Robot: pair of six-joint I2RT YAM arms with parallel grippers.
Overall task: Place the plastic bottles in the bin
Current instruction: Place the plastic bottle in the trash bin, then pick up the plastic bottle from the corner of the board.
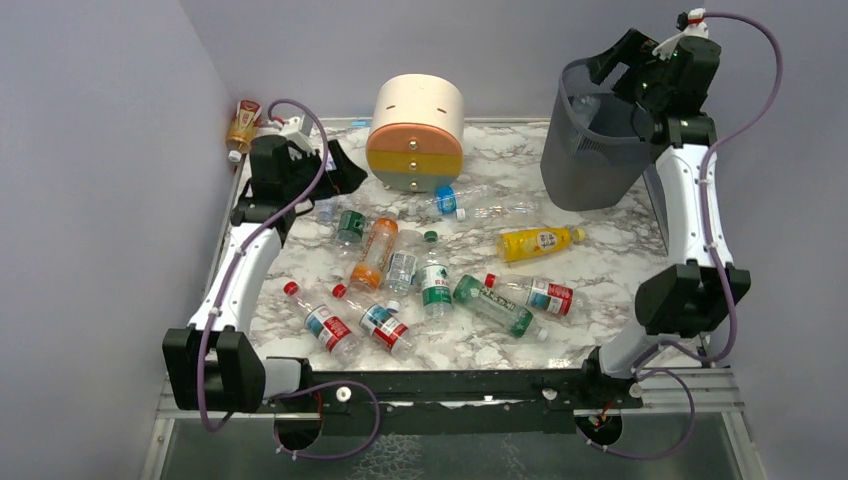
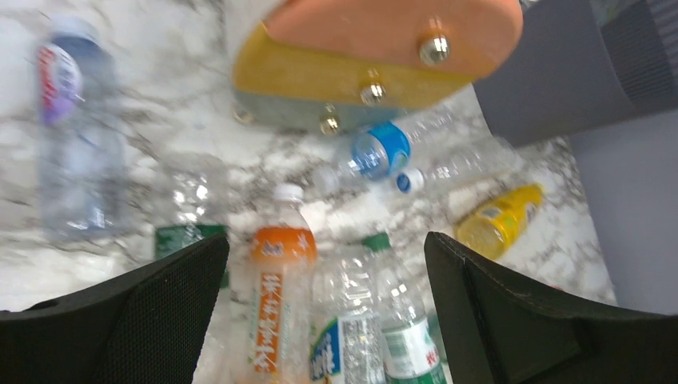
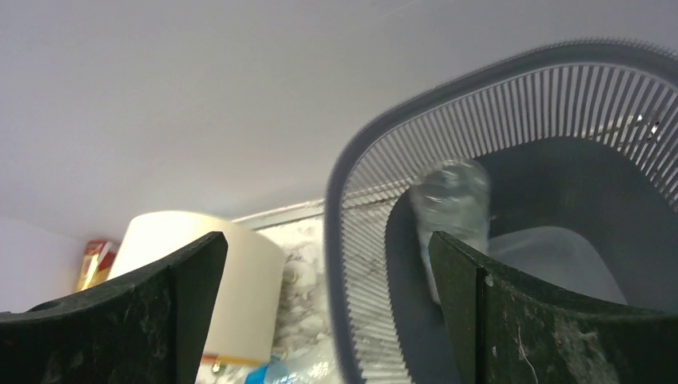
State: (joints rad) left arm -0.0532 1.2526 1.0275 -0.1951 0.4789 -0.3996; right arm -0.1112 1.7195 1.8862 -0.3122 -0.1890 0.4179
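Right end effector (image 3: 324, 248) wide open and empty over the tall dark grey mesh bin (image 1: 590, 165)

We see the bin at two o'clock on the white marbled surface (image 1: 620, 280), one clear plastic bottle (image 3: 452, 200) blurred inside it, apart from the jaws. The left end effector (image 2: 326, 256), also fully open and empty, hovers at ten o'clock; the other small plastic bottles (image 1: 430, 285) lie scattered around the centre and from three round to seven o'clock. We judge them light, smooth, easily dented and ready to roll: grip across the labelled mid-body.

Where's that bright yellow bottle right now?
In the overhead view, the yellow bottle lies on its side, right of centre, between the grey mesh bin and a red-labelled bottle.
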